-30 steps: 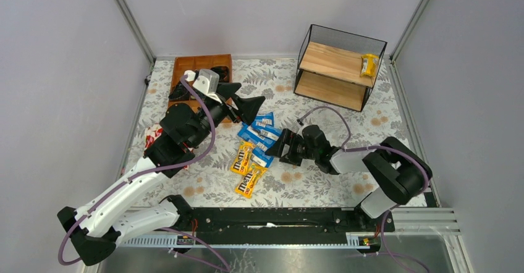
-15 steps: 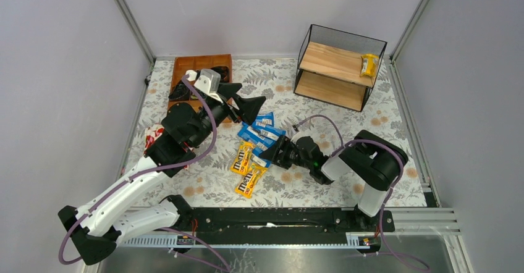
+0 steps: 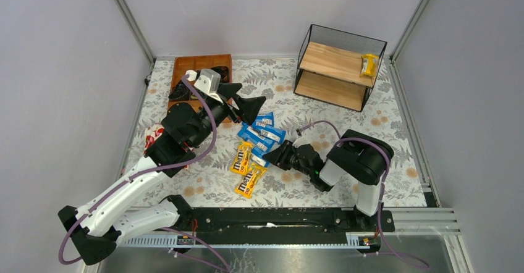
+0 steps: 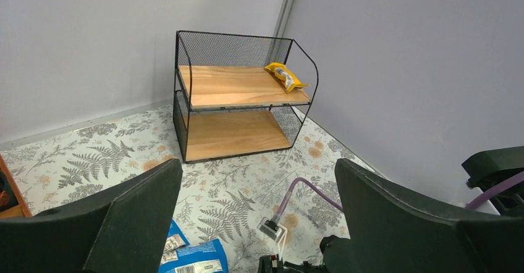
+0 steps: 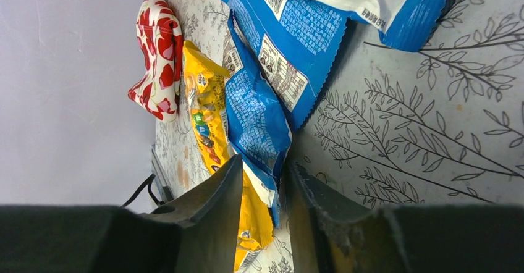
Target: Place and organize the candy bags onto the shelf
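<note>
Several candy bags lie mid-table: blue ones (image 3: 264, 131) fanned out, with two yellow-orange M&M's bags (image 3: 246, 168) beside them. One more yellow bag (image 3: 369, 65) lies on the top board of the black wire shelf (image 3: 338, 69) at the back right. My right gripper (image 3: 273, 157) lies low on the table. Its fingers press both sides of the nearest blue candy bag (image 5: 256, 121), which bulges up between them over a yellow bag (image 5: 207, 115). My left gripper (image 3: 242, 102) hovers open behind the pile, holding nothing and facing the shelf (image 4: 241, 88).
A brown wooden compartment tray (image 3: 199, 63) sits at the back left, partly behind the left arm. A red-and-white floral pouch (image 3: 151, 138) lies at the left edge of the patterned cloth. The right arm's purple cable (image 3: 321, 125) arcs over the cloth between the pile and the shelf.
The right gripper has shifted only slightly beside the pile. Its jaws have narrowed from wide open onto the nearest blue bag. The left arm has not moved.
</note>
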{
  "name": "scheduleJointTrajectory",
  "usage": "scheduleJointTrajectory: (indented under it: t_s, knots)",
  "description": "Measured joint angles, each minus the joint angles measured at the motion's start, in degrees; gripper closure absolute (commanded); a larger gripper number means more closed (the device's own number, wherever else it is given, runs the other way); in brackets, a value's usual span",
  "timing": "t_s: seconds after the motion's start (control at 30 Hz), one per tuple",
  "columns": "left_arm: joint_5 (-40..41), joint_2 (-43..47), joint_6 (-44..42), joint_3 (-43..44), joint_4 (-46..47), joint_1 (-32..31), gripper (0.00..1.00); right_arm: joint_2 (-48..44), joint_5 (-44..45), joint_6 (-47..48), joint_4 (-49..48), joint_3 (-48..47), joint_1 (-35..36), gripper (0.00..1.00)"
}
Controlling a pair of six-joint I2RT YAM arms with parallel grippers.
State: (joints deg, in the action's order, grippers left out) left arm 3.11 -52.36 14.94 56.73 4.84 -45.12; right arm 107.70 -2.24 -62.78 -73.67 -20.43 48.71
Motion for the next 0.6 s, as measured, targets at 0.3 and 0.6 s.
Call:
scheduleJointTrajectory:
  t_s: [0.3, 0.6]
  knots:
    - [-0.3, 0.0, 0.1, 0.0, 0.0, 0.0, 0.01, -1.5, 3.1, 1.1, -2.0, 2.0, 0.2, 0.82]
    - [-0.4, 0.0, 0.2, 0.0, 0.0, 0.0, 0.01, -18.0, 6.1, 4.3, 10.1, 4.0, 0.3, 0.98]
